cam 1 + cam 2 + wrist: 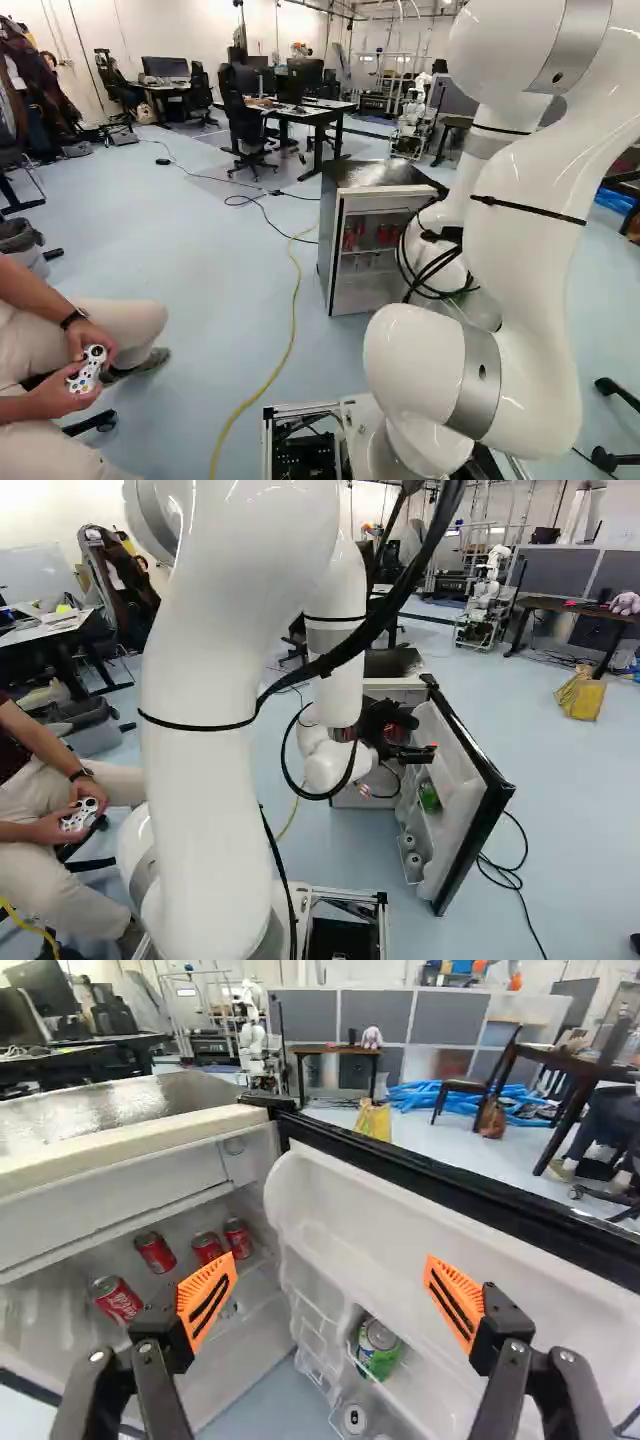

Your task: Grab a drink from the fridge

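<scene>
A: So the fridge (110, 1110) is open?
B: Yep, door (350, 1200) swung out, pincer (432, 750) spread wide by its inner side.
A: And the drinks?
B: Four red cans (156, 1253) inside, one nearest the fridge's hinge-side edge. Plus a green can (380, 1352) low in the door, ahead between the pincer's fingers (456, 1302).

And here comes the print, on the drinks: white script lettering runs down the red can (117, 1300) lying farthest from the hinged edge of the fridge (120, 1210). Three more red cans (155, 1252) lie between it and that edge, white marks on their sides, too small to make out. Over at the fridge door (345, 1235), a green can (380, 1360) stands by its inner face, its patterned label showing, the wording unclear.
</scene>
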Available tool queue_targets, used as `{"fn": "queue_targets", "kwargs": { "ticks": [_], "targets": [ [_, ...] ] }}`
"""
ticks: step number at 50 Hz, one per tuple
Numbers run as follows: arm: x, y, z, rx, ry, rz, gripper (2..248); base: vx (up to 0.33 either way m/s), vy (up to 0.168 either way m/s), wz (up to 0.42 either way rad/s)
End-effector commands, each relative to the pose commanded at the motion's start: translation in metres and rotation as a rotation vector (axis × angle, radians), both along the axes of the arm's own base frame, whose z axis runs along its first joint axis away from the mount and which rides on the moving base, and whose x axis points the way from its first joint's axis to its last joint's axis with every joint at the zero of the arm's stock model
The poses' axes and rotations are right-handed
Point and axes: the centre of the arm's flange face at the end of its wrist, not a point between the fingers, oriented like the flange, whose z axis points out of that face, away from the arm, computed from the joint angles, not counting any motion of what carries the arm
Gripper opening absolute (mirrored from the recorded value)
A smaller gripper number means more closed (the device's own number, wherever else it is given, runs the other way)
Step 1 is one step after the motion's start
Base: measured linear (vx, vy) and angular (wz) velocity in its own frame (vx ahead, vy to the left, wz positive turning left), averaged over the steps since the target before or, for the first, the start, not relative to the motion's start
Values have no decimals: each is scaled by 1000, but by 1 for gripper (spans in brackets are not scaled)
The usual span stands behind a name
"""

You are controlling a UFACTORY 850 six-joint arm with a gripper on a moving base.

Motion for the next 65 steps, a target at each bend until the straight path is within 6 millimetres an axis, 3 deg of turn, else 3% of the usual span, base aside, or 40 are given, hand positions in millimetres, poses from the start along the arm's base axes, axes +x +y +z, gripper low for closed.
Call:
{"fn": "queue_targets", "kwargs": {
  "ticks": [27, 44, 65],
  "targets": [
    [7, 20, -9, 60, 88, 275, 247, 0, 0, 0],
    [18, 31, -32, 107, 176, 447, 247, 0, 0, 0],
    [41, 25, -59, 128, 204, 484, 247, 0, 0, 0]
  ]
}}
